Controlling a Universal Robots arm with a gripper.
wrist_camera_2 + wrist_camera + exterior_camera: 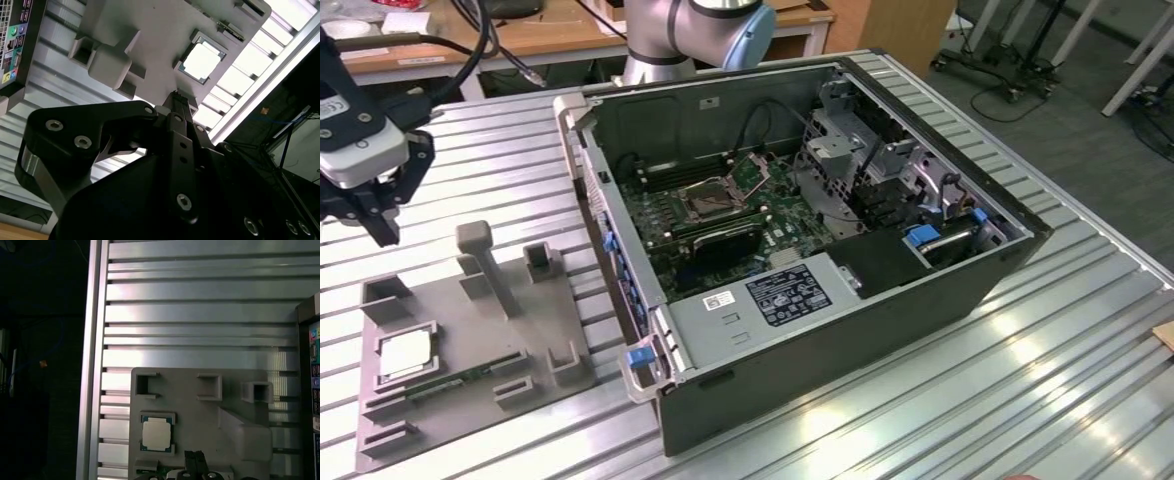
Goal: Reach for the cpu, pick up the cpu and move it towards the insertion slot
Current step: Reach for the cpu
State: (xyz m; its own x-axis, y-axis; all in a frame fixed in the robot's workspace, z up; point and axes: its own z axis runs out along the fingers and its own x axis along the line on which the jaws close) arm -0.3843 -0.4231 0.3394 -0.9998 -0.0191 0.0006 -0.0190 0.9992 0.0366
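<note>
Ribbed aluminium table (961, 400) carries 1 open computer case (961, 290) and, on the exterior view's left of it, 1 grey fixture tray (520, 330). The cpu (403, 352) lies flat in a square recess of that tray, pale silvery top up, and it shows the same way in both wrist views (201, 61) (157, 434). A narrow green memory stick (447, 380) lies in the tray just beside it. The gripper (384, 235) hangs in the air above the tray, apart from the cpu and touching nothing. Its 2 black fingers are clenched together with nothing between them, as both wrist views show (176, 95) (195, 457). Inside the case, well apart from the gripper, the insertion slot (716, 197) sits on the green board with its shiny frame around a dark centre.
</note>
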